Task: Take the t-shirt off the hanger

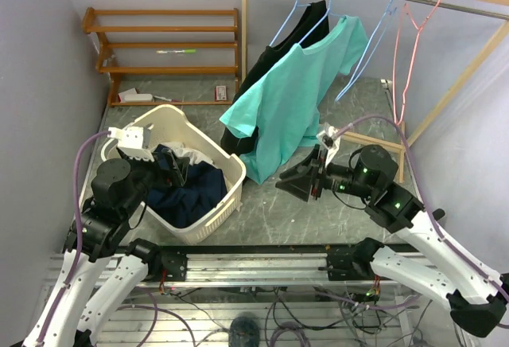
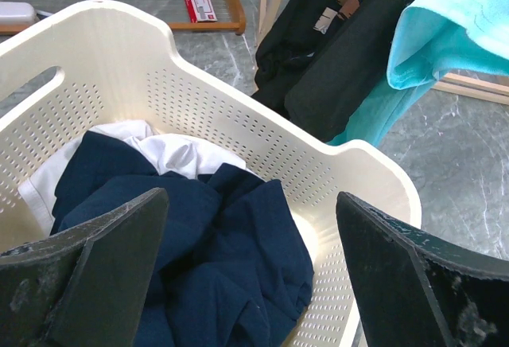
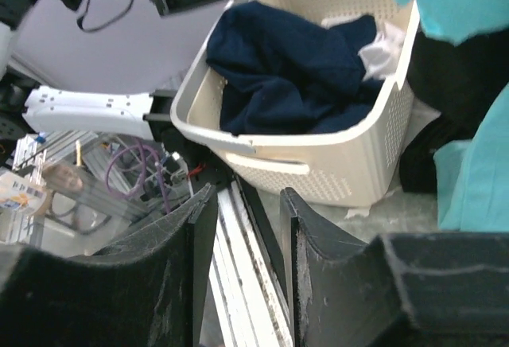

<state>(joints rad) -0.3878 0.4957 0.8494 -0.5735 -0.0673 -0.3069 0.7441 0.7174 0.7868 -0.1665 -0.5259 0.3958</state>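
Grey marbled table (image 1: 274,212) bears a basket (image 1: 236,176); left jaws wide, right jaws seemingly narrow.

Two arms are bolted to the metal rail (image 1: 262,263). The left arm (image 1: 119,279) and the right arm (image 1: 433,247) are made of white tubes joined by round black parts. A purple cable (image 1: 78,180) is looped along each arm, up from the rail. Small green lights (image 1: 395,204) are seen on the right arm's black parts. The left gripper (image 1: 176,169) and the right gripper (image 1: 293,180), far from the rail, are fitted with black wedge-shaped fingers (image 2: 87,275) marked with grey scuffs.
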